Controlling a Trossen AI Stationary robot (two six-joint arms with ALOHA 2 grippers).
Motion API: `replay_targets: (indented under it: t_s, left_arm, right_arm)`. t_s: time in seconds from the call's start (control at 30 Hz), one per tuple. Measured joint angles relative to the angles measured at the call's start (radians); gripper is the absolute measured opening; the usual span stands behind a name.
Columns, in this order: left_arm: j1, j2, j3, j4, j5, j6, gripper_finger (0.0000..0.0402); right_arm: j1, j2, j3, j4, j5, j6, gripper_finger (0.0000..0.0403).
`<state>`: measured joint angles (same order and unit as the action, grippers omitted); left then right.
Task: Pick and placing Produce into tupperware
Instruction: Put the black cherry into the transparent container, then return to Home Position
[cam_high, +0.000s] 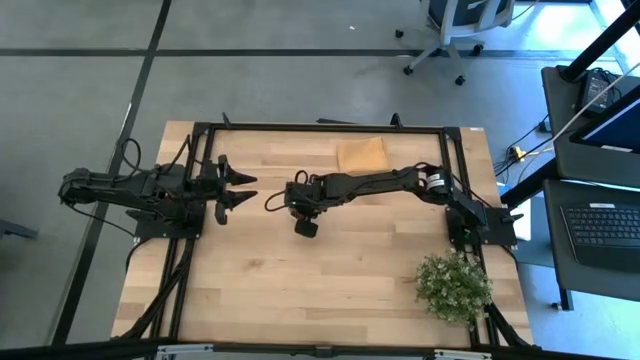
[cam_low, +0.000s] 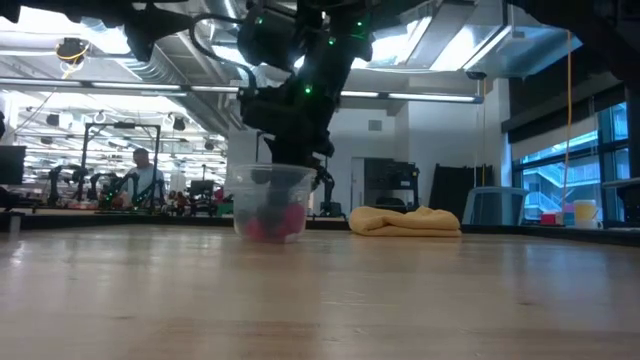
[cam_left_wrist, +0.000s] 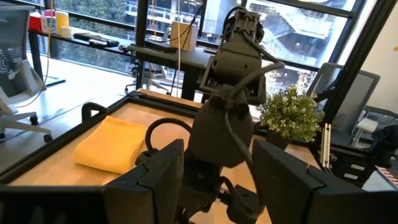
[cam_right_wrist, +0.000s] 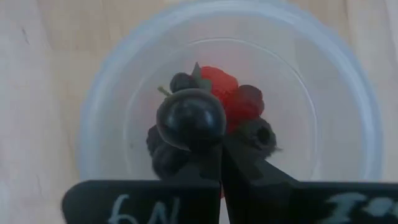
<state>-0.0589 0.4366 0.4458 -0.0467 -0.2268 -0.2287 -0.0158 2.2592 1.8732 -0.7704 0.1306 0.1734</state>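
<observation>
Right now my right claw (cam_right_wrist: 208, 134), pinched shut on a dark berry (cam_right_wrist: 191, 118), hangs straight above the open tub (cam_right_wrist: 348, 81), so release is a short drop down.

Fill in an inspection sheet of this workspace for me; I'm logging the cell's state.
Surface: light wooden table, black frame.
Job's things: translucent tupperware upright, holding red and dark produce.
Clutter: folded yellow cloth at the far edge; green plant at the right near corner.
Hands: right hand over the tupperware, shut on a dark berry; left hand open, waiting at the left.
Cables: black cables along the left frame.
Surroundings: office chair, laptop; a person far off.
</observation>
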Motion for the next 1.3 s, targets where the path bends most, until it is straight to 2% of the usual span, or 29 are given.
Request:
replay_targets:
  t_s: [0.2,0.73,1.03,1.17,1.3]
  left_arm:
    - [0.0,0.0,0.0,0.0,0.0,-0.001,0.0184]
    - [0.0,0.0,0.0,-0.001,0.0,-0.001,0.0184]
    - [0.0,-0.002,-0.001,-0.005,0.0,-0.005,0.0184]
    - [0.0,-0.018,-0.002,-0.01,0.0,-0.005,0.0184]
    - [0.0,-0.039,-0.002,-0.015,0.0,0.0,0.0184]
  right_arm:
    - [0.0,0.001,0.0,-0.003,0.0,0.0,0.0007]
    - [0.0,-0.022,0.027,-0.05,0.001,0.027,0.0091]
    - [0.002,-0.214,0.044,-0.114,0.035,-0.022,0.0099]
    - [0.016,-0.362,-0.024,-0.115,0.17,-0.014,0.0099]
    - [0.051,-0.551,-0.216,-0.046,0.332,0.031,0.0099]
